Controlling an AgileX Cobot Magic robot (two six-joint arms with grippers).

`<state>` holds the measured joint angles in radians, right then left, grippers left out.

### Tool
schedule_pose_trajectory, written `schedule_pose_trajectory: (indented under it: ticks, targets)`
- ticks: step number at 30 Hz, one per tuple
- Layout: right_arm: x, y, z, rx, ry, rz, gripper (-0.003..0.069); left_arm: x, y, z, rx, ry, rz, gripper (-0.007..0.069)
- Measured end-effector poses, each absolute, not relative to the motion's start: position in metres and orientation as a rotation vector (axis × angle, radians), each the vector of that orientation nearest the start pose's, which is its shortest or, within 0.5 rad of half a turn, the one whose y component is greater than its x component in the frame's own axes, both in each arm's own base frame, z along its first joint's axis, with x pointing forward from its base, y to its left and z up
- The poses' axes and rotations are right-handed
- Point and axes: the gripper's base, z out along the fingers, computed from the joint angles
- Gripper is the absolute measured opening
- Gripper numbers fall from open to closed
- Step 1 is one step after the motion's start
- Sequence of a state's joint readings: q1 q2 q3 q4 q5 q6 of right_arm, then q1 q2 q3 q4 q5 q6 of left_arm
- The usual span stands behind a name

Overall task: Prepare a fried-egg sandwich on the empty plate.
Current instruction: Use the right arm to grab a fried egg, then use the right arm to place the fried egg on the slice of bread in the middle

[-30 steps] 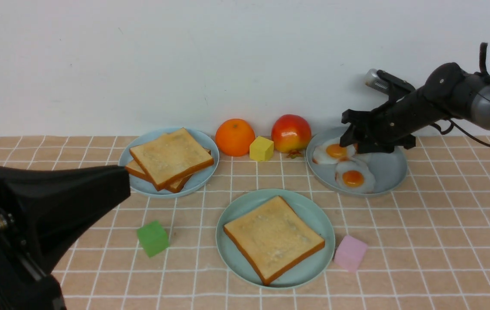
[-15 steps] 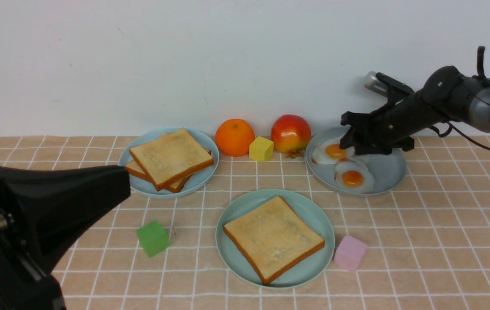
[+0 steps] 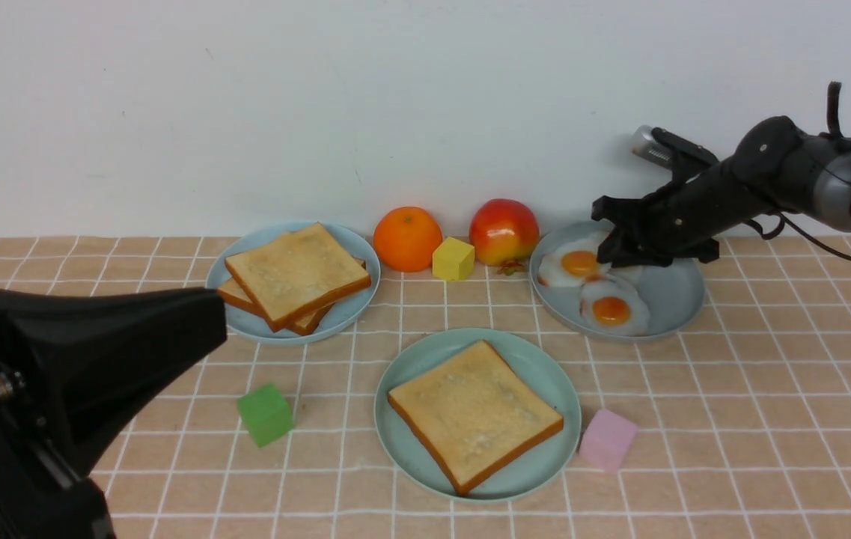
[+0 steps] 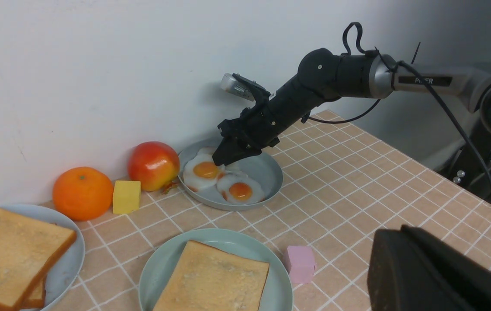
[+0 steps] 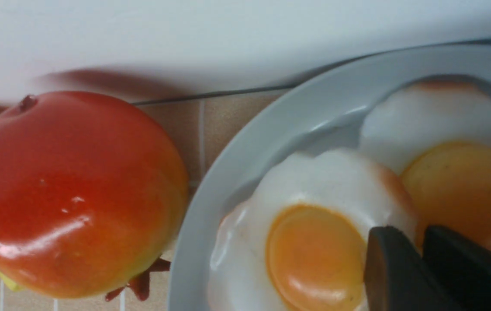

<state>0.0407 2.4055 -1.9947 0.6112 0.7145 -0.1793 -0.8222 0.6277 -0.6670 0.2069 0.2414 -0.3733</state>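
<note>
My right gripper (image 3: 608, 258) is low over the grey-blue plate (image 3: 676, 299), its tips at the rear egg (image 3: 577, 263) beside the yolk. The fingers (image 5: 394, 268) lie nearly together; I cannot tell whether they pinch the white. A second egg (image 3: 612, 311) lies just in front. The mint-green plate (image 3: 410, 367), carrying one toast slice (image 3: 475, 414), lies nearer the camera and to my left, well apart. My left gripper (image 3: 208, 322) hangs close to the camera, state indiscernible. The table (image 3: 769, 419) is tan-tiled, against a white wall (image 3: 245, 112).
</note>
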Motion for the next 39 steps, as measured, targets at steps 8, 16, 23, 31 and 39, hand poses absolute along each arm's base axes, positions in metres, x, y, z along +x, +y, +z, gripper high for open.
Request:
schedule_pose_trajectory:
  ticks: [8,16,23,31,39]
  targets:
    - [0.526,0.058,0.17,0.191,2.495,0.675,0.0074,0.092,-0.092,0.363,0.518,1.65,-0.699,-0.001]
    - [0.499,0.062,0.26,-0.001,2.42,0.712,0.0074,0.093,-0.091,0.362,0.546,1.65,-0.651,-0.0003]
    - [0.443,0.078,0.295,-0.208,2.542,0.79,0.0074,0.095,-0.088,0.356,0.59,1.693,-0.552,-0.0002]
    - [0.372,0.14,0.242,-0.278,2.615,0.945,0.0073,0.095,-0.086,0.352,0.603,1.735,-0.509,0.0003]
    - [0.373,0.162,0.197,-0.169,2.606,1.011,0.0071,0.095,-0.086,0.352,0.605,1.737,-0.505,0.0006]
